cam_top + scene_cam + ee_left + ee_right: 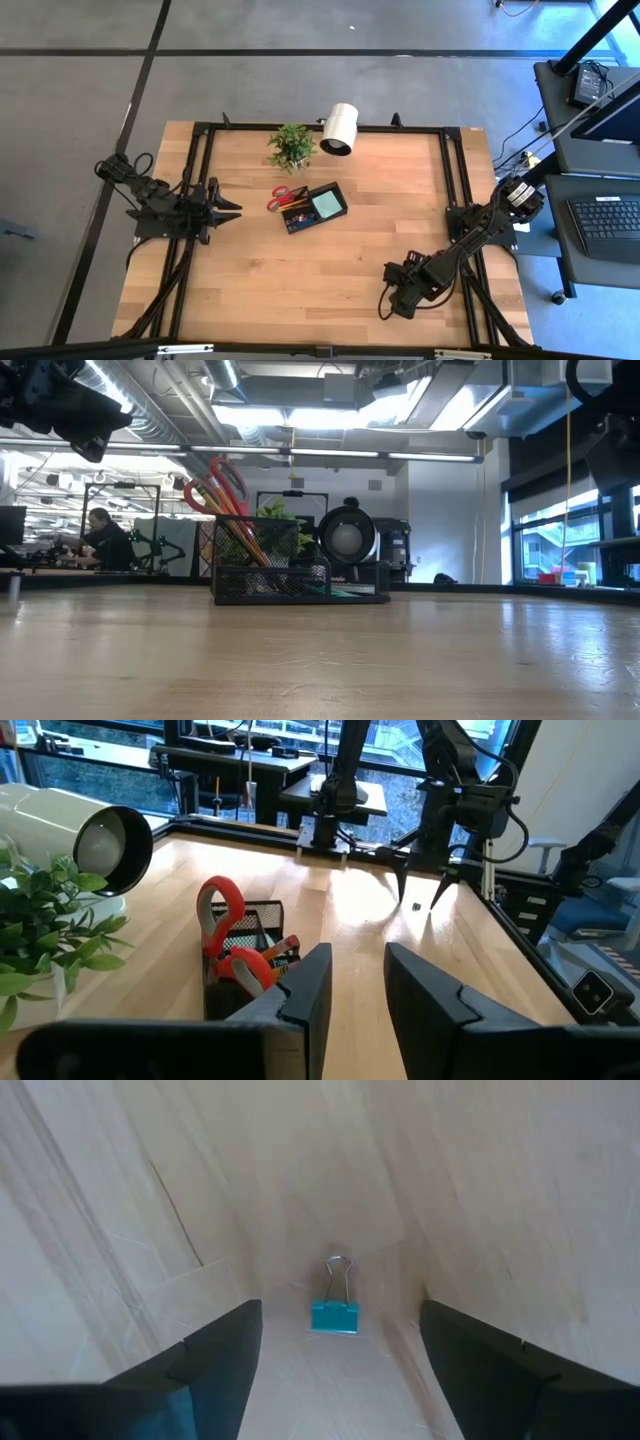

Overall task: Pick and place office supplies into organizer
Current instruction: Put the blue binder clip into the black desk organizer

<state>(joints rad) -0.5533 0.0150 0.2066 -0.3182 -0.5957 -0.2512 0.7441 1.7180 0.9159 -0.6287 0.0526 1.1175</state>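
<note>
The black mesh organizer (315, 208) stands at the table's middle. It holds a pale teal note pad (326, 205), and red-handled scissors (228, 935) stand in it blades down, handles sticking out above its rim. My right gripper (340, 1355) points down near the table's front right, open. A small blue binder clip (335, 1313) lies flat on the wood between its fingers, touching neither. My left gripper (358, 985) hovers level at the table's left side, left of the organizer. It is open with a narrow gap and nothing in it.
A small green potted plant (291, 146) and a white cylindrical lamp (340, 128) stand behind the organizer near the far edge. Black frame rails (452, 170) run along the table's sides. Bare wood stretches between the organizer and my right gripper (392, 290).
</note>
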